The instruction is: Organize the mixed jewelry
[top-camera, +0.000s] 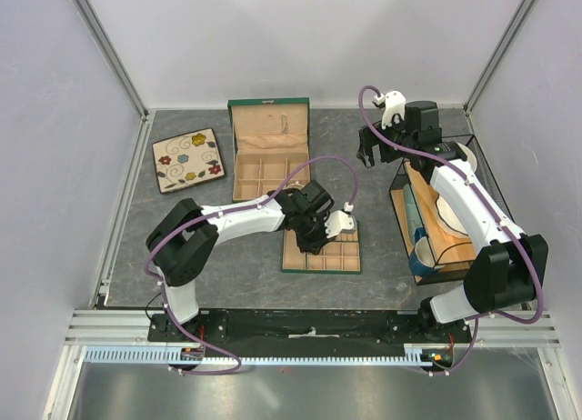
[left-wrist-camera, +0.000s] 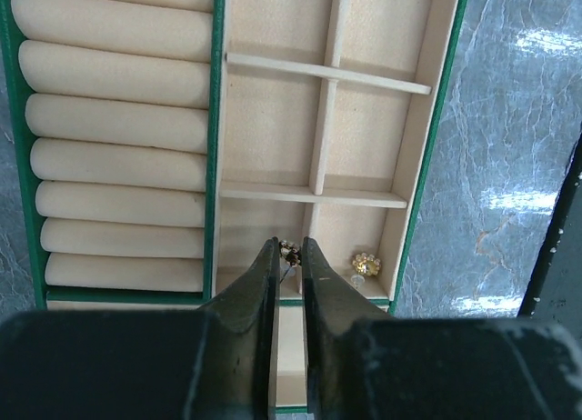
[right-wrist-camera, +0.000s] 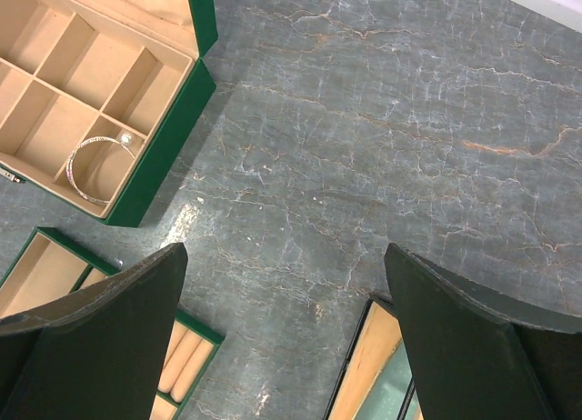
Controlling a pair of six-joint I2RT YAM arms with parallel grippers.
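L: pinches gold piece (left-wrist-camera: 289, 251) in narrowed left end effector (left-wrist-camera: 289, 246) over tray (left-wrist-camera: 216, 120) cell, seemingly sorting it near stud (left-wrist-camera: 365, 263) | R: holds right end effector (right-wrist-camera: 284, 256) wide, clear

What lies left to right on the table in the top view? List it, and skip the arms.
floral plate → green box → tray → wire rack
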